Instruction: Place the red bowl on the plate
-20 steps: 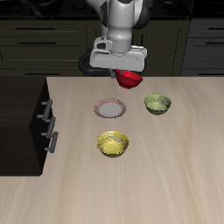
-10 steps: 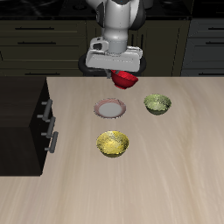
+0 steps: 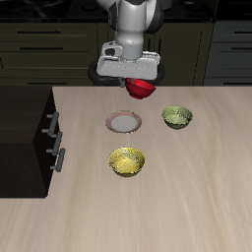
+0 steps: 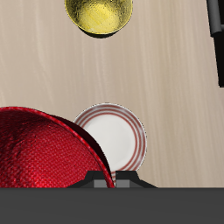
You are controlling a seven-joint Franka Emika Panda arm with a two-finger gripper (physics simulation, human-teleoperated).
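1. At the worktop's [image 3: 197, 197] side edge a dark drawer unit [image 3: 30, 133] with dark grey handles stands against it, well apart from the dishes.
2. The plate [image 3: 124, 122], pale in the centre with a reddish rim, lies flat on the worktop, nearer the back edge than the front. In the wrist view the plate [image 4: 114, 137] is bare, and part of it is hidden behind the bowl's rim.
3. The yellow bowl [image 3: 128, 161] sits upright nearer the worktop's front edge, just in front of the plate and not touching it; it also shows in the wrist view [image 4: 100, 15].
4. The fingers [image 3: 138, 83] are closed on the red bowl [image 3: 144, 91], which hangs from them in the air, tilted, above the worktop's back part. The fingertips show at the bottom of the wrist view, nearly shut on the bowl's rim.
5. The red bowl is lifted clear of the worktop, farther back than the plate and slightly off to its side, not over its centre. In the wrist view the red bowl [image 4: 48, 149] looms large and close, its rim overlapping the plate's edge.
6. The olive-green bowl [image 3: 177, 117] rests upright beside the plate, apart from it, roughly level with it from the back edge.
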